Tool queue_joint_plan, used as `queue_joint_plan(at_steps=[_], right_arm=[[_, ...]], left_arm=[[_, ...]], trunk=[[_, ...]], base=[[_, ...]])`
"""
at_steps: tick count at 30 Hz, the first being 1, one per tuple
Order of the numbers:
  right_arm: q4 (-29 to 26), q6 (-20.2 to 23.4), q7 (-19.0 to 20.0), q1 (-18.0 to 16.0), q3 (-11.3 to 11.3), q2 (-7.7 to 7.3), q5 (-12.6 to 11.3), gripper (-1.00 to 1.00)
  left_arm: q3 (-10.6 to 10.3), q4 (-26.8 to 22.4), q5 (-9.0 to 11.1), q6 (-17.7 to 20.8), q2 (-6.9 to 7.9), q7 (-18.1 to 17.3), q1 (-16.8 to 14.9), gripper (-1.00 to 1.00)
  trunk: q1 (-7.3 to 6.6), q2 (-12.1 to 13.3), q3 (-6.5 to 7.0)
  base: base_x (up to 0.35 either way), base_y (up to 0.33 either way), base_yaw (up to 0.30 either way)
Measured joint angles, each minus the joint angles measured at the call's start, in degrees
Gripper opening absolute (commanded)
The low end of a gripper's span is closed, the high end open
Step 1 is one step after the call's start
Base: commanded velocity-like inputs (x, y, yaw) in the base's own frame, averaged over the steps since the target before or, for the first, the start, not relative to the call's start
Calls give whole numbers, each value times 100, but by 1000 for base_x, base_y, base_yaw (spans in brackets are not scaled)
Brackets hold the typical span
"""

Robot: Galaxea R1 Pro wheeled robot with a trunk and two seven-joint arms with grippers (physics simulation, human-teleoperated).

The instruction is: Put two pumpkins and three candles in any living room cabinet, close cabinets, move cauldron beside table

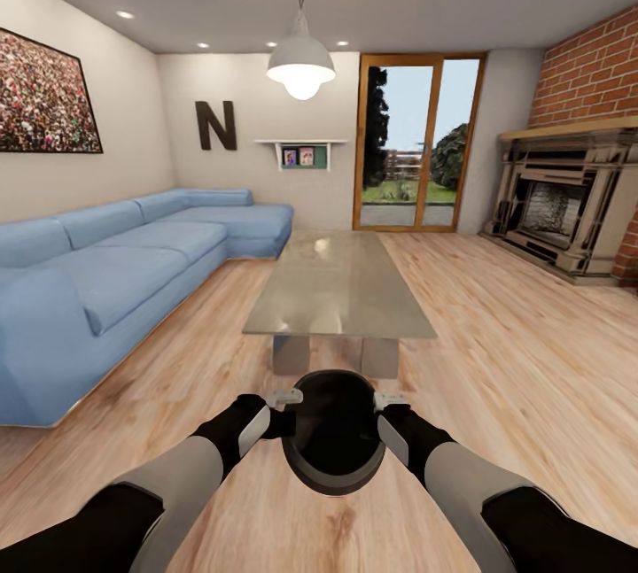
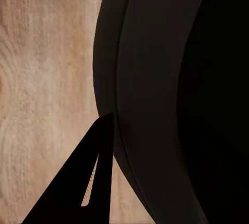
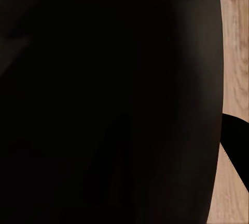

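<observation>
Head view has you holding the cauldron [image 1: 334,442] between both arms above the wood floor [image 1: 496,334], just short of the coffee table's [image 1: 341,285] near end. Left gripper [image 1: 285,398] and right gripper [image 1: 391,399] press its opposite sides; I can't tell whether either is clenched. Its mouth tilts toward you, with no long axis. Since only side pressure seems to hold it, uneven arm motion could let it slip and roll.

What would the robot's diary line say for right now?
stage: carrying cauldron | left gripper: at its left rim | right gripper: at its right rim | coffee table: just ahead | floor: wood
</observation>
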Motion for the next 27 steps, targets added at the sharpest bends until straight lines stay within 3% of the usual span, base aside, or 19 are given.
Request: queue_joint_plan(at_steps=[8, 27], right_arm=[[-2, 0, 5, -1, -13, 0, 18, -100], [5, -23, 6, 8, -10, 0, 0, -100]], left_arm=[[3, -5, -4, 0, 0, 0, 0, -100], [-8, 1, -8, -4, 0, 0, 0, -100]], trunk=[[1, 0, 1], [3, 0, 0]], base=[[192, 3, -3], [4, 0, 0]])
